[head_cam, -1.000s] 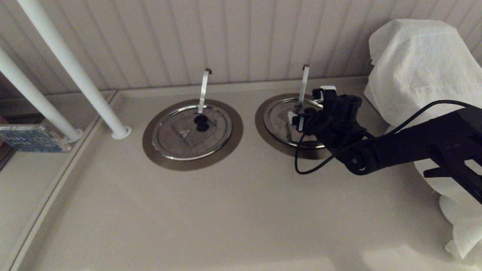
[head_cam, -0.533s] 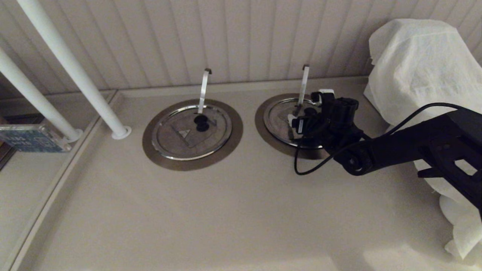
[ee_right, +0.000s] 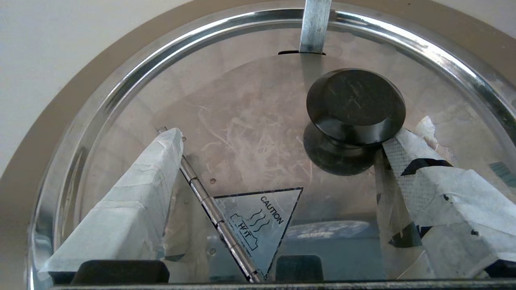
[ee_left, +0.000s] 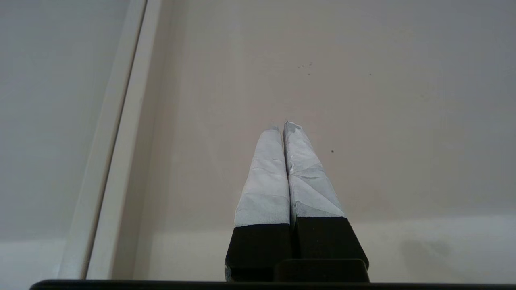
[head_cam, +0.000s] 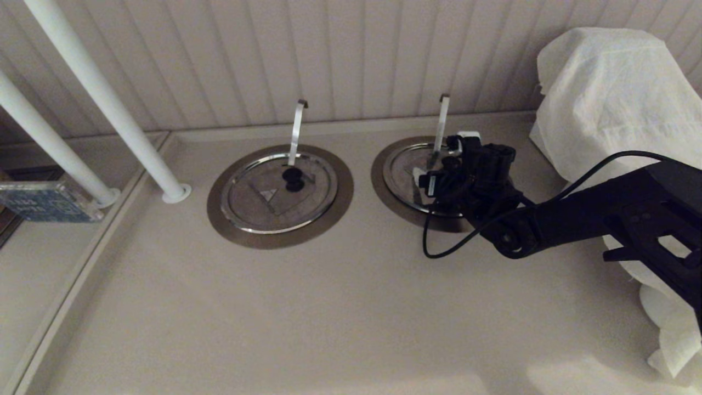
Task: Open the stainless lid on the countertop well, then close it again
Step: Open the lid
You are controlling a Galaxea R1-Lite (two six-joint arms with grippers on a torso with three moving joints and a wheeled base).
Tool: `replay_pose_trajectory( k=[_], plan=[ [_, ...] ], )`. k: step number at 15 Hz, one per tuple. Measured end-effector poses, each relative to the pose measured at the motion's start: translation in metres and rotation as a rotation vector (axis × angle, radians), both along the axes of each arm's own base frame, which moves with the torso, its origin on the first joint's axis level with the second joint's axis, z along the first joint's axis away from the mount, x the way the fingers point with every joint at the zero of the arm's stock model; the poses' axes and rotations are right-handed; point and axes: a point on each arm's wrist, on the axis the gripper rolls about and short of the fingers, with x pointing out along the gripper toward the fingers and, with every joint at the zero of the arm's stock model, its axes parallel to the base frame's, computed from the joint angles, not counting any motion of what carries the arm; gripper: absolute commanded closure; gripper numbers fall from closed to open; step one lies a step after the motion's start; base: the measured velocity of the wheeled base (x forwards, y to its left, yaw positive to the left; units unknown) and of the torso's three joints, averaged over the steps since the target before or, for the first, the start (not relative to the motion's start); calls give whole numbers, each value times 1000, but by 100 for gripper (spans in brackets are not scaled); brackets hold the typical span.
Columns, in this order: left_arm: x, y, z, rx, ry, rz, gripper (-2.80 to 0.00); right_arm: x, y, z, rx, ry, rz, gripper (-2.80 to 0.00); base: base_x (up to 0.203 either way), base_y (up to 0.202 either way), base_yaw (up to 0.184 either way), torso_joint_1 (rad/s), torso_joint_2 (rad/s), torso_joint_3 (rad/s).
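Head view shows the right hand (head_cam: 439,164) low over the stainless lid (head_cam: 408,170), which lies flat on the countertop well (head_cam: 384,184) at the right of the table (head_cam: 329,307). Its fingers (ee_right: 125,205) are spread wide, one just beside the black knob (ee_right: 354,106), holding nothing. A second lid (head_cam: 279,192) lies well apart to the left. The left hand (ee_left: 285,133) is pressed together over bare table.

Second steel lid (head_cam: 278,192) with black knob (head_cam: 293,179) seated flat at counter's left, two slanting white poles (head_cam: 104,99) beside it, crumpled white cloth (head_cam: 614,93) at far right
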Motion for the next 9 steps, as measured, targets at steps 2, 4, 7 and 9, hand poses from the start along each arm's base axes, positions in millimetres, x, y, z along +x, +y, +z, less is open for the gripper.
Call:
replay_pose_trajectory(
  k=[2, 4, 7, 9],
  plan=[
    [0, 0, 0, 0, 0, 0, 0, 0, 0, 1, 1, -5, 0, -280, 0, 0, 0, 0, 0, 0],
    [0, 0, 0, 0, 0, 0, 0, -1, 0, 4, 3, -11, 0, -280, 0, 0, 0, 0, 0, 0],
    [0, 0, 0, 0, 0, -1, 0, -4, -1, 10, 7, -24, 0, -280, 0, 0, 0, 0, 0, 0],
    [0, 0, 0, 0, 0, 0, 0, -9, 2, 15, 13, -37, 9, -280, 0, 0, 0, 0, 0, 0]
  ],
)
